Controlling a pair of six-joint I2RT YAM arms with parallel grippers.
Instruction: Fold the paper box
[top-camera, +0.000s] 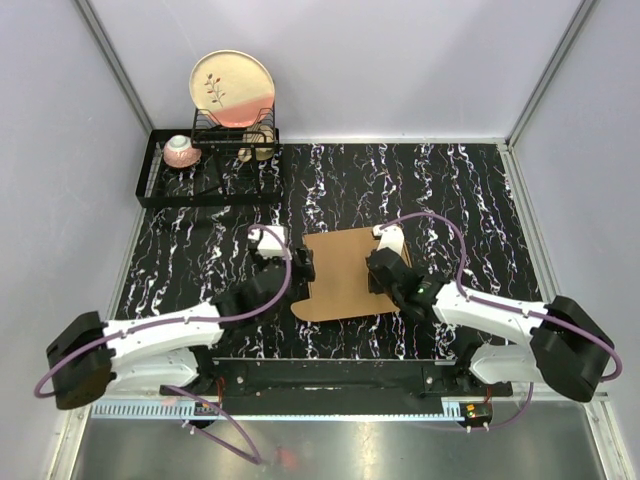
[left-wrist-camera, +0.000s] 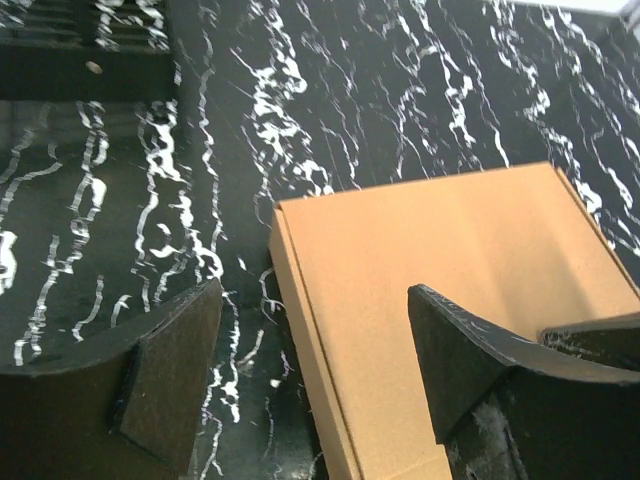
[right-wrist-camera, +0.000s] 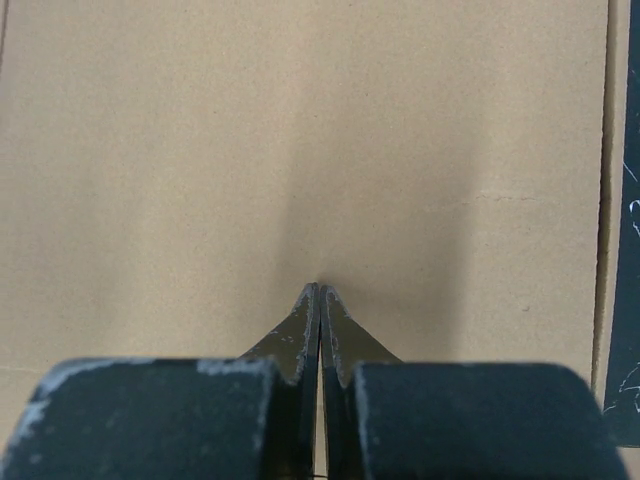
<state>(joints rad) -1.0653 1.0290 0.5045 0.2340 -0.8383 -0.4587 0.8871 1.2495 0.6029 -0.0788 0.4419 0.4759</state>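
We face a lab robot booth: plain pale panel walls (top-camera: 400, 60) enclose a black white-veined counter (top-camera: 400, 190), with a black wire dish rack (top-camera: 215, 192) at eleven o'clock.

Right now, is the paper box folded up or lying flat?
Folded up. The paper box is a brown box on the table, with its side walls standing up.

The paper box (top-camera: 345, 272) stands folded up on the table (top-camera: 450, 190) before me, between my arms. My left fingers (left-wrist-camera: 170, 370) straddle its left edge and my right fingers (right-wrist-camera: 305, 330) point down onto its top. Behind, at the table's far left (the back corner), a rack (top-camera: 170, 185) holds a plate (top-camera: 232, 88) and a bowl (top-camera: 182, 150).
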